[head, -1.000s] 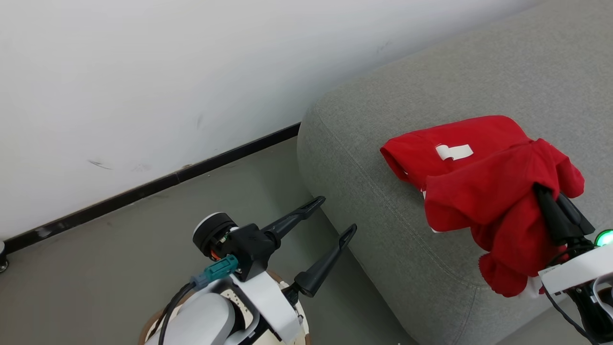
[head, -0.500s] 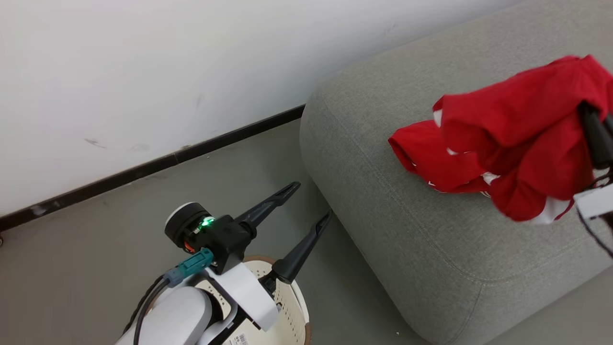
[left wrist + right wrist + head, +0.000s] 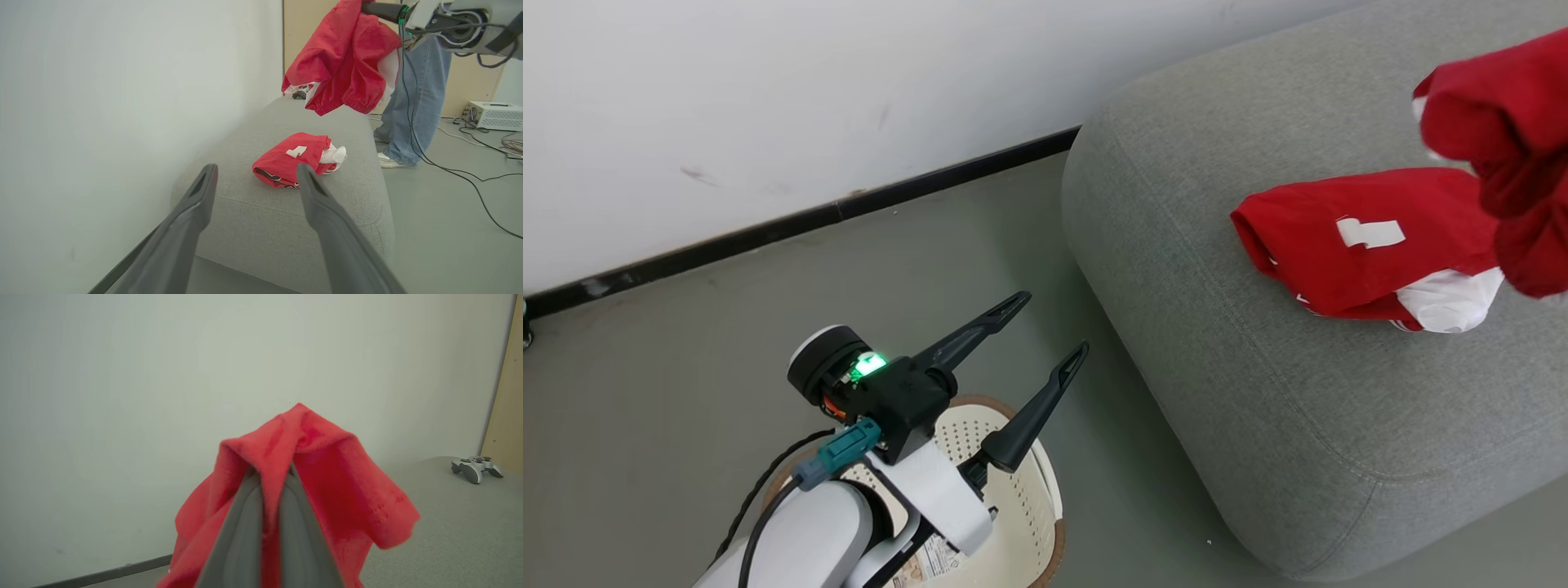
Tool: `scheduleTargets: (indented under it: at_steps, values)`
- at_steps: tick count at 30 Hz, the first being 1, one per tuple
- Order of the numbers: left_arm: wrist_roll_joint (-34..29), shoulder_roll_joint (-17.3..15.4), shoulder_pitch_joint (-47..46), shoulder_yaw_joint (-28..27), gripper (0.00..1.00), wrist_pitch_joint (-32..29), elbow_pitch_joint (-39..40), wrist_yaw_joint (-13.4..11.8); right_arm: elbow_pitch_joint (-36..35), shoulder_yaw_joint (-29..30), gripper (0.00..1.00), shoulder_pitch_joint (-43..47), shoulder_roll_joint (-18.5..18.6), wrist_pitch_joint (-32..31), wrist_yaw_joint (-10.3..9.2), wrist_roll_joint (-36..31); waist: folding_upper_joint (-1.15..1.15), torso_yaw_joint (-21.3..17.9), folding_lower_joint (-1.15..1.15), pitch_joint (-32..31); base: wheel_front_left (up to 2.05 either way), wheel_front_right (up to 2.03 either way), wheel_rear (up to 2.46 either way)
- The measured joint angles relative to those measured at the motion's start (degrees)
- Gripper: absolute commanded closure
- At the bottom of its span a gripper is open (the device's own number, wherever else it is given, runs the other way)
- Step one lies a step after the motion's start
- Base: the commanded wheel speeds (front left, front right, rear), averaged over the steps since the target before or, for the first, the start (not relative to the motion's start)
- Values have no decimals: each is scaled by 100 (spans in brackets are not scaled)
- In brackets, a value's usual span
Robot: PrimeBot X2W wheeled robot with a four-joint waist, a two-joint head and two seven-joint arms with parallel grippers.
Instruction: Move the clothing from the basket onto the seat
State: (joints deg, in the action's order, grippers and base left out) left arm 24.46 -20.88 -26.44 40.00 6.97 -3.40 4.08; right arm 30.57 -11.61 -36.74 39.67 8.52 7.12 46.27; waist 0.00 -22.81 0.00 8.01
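Note:
A folded red garment (image 3: 1372, 245) with a white patch lies on the grey seat (image 3: 1217, 343); the left wrist view has it (image 3: 294, 157) just past my fingers. A second piece of red clothing (image 3: 1511, 139) hangs in the air above the seat's right part, and my right gripper (image 3: 271, 475) is shut on a fold of it (image 3: 327, 473). From the left wrist it (image 3: 343, 69) dangles well above the cushion. My left gripper (image 3: 1052, 324) stands open and holds nothing, over the floor beside the seat's left end. The cream basket (image 3: 1033, 490) sits under my left forearm.
A white wall with a dark skirting strip (image 3: 809, 220) runs behind the seat. A person's legs in jeans (image 3: 412, 102) stand at the seat's far side, near floor cables (image 3: 470, 163) and a white box (image 3: 494, 114). A game controller (image 3: 476, 467) lies on the cushion.
My right gripper has lifted its red garment off the seat, up and to the right, uncovering the folded one. The head camera has shifted. The left gripper has stayed open.

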Motion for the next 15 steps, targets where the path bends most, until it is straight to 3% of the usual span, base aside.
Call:
scheduleTargets:
  at_steps: [10,15]
  values:
    - [-110,15,-213,45,0,-185,308,-4,728,225,100,-358,178,-1,0,-85,0,228,0,397,0,0,0]
    - [-202,115,-364,158,0,-253,441,-4,1305,398,100,-349,12,63,0,-69,0,347,0,605,0,0,0]
